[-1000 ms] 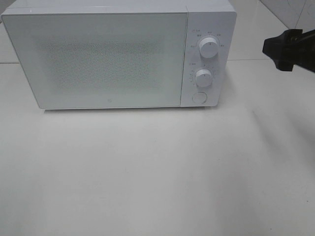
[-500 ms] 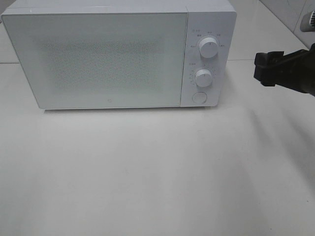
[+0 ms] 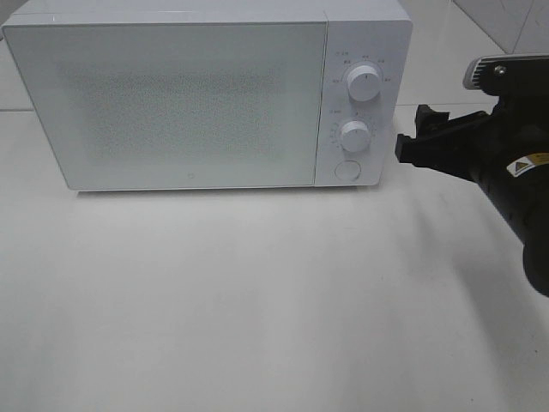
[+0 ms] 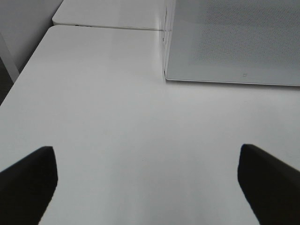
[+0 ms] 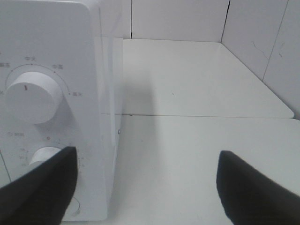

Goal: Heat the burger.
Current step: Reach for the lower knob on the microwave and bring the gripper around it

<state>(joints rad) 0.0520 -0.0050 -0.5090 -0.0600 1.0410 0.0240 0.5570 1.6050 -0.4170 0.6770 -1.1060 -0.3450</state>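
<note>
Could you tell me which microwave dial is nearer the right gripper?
The lower dial, the smaller one just above the round button; the right gripper sits level with it.

A lab-like test bench with a kitchen theme: a white microwave (image 3: pixel 171 103) on a plain white table (image 3: pixel 257 300), tiled walls (image 5: pixel 178 18), a black robot arm (image 3: pixel 515 172).

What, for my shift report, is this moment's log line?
right gripper: open, beside microwave control panel | left gripper: open, above table | microwave door: shut | burger: unseen
</note>
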